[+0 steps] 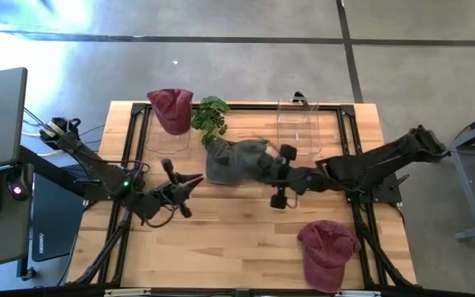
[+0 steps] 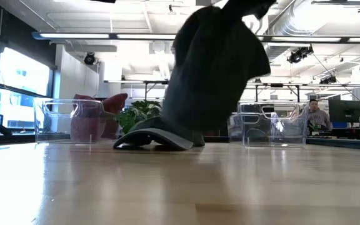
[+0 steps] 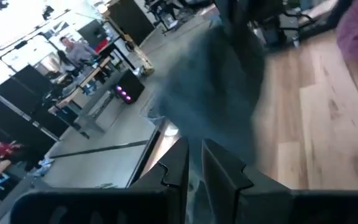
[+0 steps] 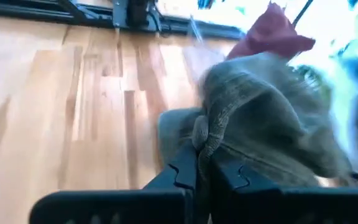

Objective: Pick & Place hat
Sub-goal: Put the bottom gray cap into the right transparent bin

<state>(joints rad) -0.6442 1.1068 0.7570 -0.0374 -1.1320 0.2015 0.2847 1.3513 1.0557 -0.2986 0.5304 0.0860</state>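
The right gripper (image 1: 264, 170), at centre frame, is clamped on a grey hat (image 1: 231, 159), held up above the wooden table (image 1: 237, 235). The left gripper (image 1: 195, 179), fingers pressed together, waits left of centre. Behind, a person sits in a bright workshop (image 2: 318, 114).

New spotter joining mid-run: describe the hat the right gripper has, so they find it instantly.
Start at the green plant at the table's far edge, between two clear bins. Just in front of it lies a grey hat; the one pinched by the right gripper is up in the air. It is one of two grey ones; the other two are red.
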